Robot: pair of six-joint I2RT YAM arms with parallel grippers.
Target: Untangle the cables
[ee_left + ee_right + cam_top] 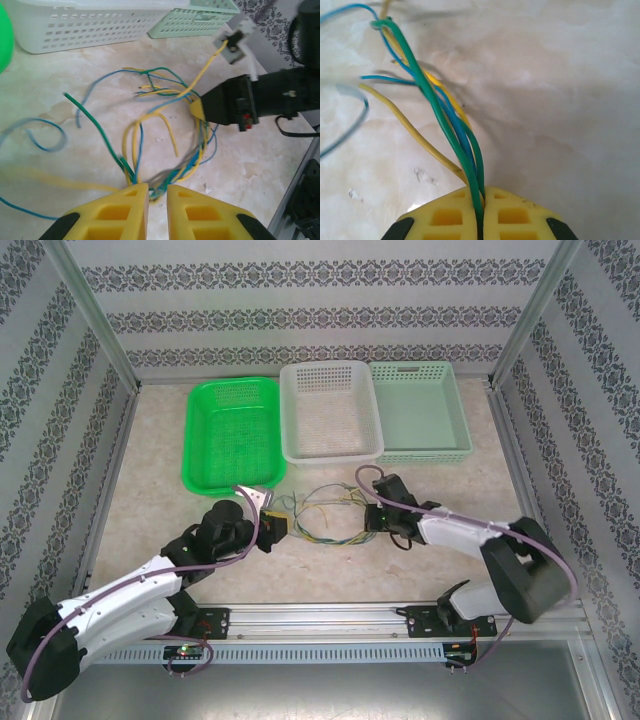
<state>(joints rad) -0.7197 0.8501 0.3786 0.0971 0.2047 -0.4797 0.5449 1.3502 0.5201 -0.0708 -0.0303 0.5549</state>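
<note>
Right gripper [481, 194] has its yellow fingers pressed tight together on a bunch of green, blue and yellow strands of the cables [445, 120], which rise out of the seam between them. Left gripper [157, 192] leaves only a narrow slit between its fingers; no strands are pinched there. The cables lie as a loose tangle on the marbled table [150, 490], just in front of the white basket [331, 410]. The left gripper sits off that basket's near left corner and the right gripper off its near right corner, the tangle lying between them.
</note>
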